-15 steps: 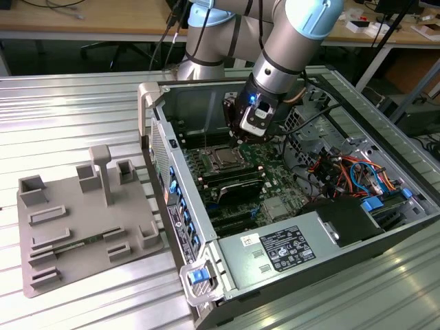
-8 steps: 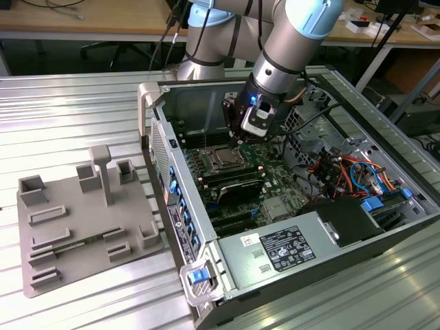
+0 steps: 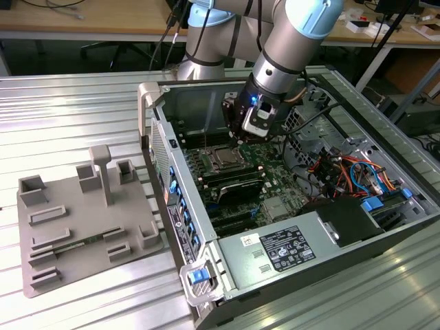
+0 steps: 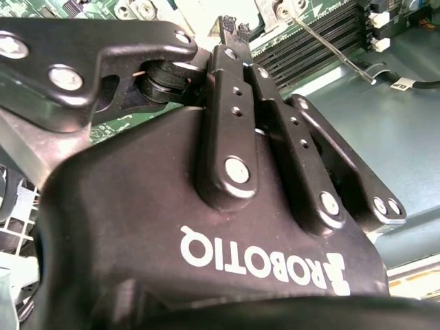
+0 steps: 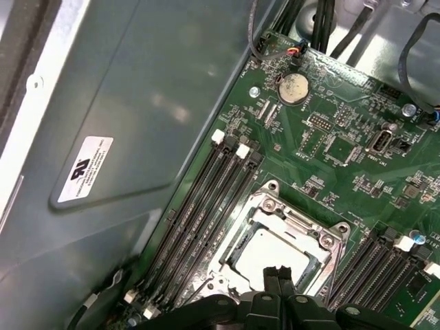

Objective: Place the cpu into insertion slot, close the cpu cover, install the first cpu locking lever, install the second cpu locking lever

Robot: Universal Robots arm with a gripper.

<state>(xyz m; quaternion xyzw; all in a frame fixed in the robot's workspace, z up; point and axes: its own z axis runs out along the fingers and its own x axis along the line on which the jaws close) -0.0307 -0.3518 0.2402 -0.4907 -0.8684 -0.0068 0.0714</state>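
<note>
Exterior view from where I stand: the grey-and-blue robot arm (image 3: 295, 34) reaches down into an open black computer case (image 3: 385, 227). The case lies on the ribbed metal tabletop (image 3: 69, 117), toward the exterior view's right. A grey plastic fixture tray (image 3: 82, 227) sits beside it on the exterior view's left.

The black gripper (image 3: 240, 137) hangs just above the green circuit board (image 3: 275, 182). In the first wrist view the gripper (image 5: 282, 273) has its fingers drawn together with nothing between them, the tips just over the small square silvery-grey cpu (image 5: 268, 253). That cpu sits in the square, metal-rimmed insertion slot (image 5: 237, 239), between long black memory slots (image 5: 199, 220). The silvery framed cpu cover (image 5: 302, 216) lies around the chip; I cannot tell whether it is pressed fully flat.
</note>
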